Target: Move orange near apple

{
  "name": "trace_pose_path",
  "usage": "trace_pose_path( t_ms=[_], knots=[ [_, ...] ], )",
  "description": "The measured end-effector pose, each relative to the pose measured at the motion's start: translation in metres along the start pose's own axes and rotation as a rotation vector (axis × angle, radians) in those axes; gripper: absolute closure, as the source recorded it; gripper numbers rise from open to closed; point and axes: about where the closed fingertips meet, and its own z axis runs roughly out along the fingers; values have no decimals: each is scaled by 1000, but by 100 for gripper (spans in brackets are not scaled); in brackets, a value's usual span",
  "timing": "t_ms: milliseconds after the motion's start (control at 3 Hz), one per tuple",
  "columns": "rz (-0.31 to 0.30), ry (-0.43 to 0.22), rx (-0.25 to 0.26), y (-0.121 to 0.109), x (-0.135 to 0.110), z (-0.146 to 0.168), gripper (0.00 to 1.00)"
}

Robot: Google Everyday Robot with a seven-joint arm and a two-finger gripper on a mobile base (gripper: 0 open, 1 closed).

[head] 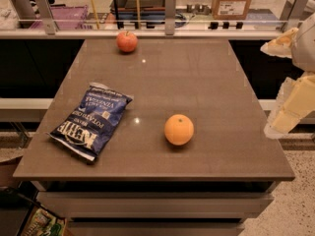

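Observation:
The orange (178, 129) lies on the brown table (197, 73), right of centre and toward the front edge. The apple (127, 41), red-orange with a short stem, sits at the table's far edge, left of centre, well apart from the orange. My gripper (266, 89) hangs off the table's right side, level with its middle, to the right of the orange and above the floor. Its two cream fingers (290, 107) stand apart and hold nothing.
A blue chip bag (91, 120) lies on the table's left half, to the left of the orange. A railing with posts (170, 6) runs behind the far edge. Boxes (233, 0) and clutter stand beyond it.

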Motion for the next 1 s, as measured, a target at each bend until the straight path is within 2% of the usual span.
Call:
trace_pose_path(
  t_ms=[667, 1000],
  knots=[
    [40, -211, -77, 17, -11, 37, 0],
    [43, -314, -94, 19, -20, 56, 0]
  ],
)
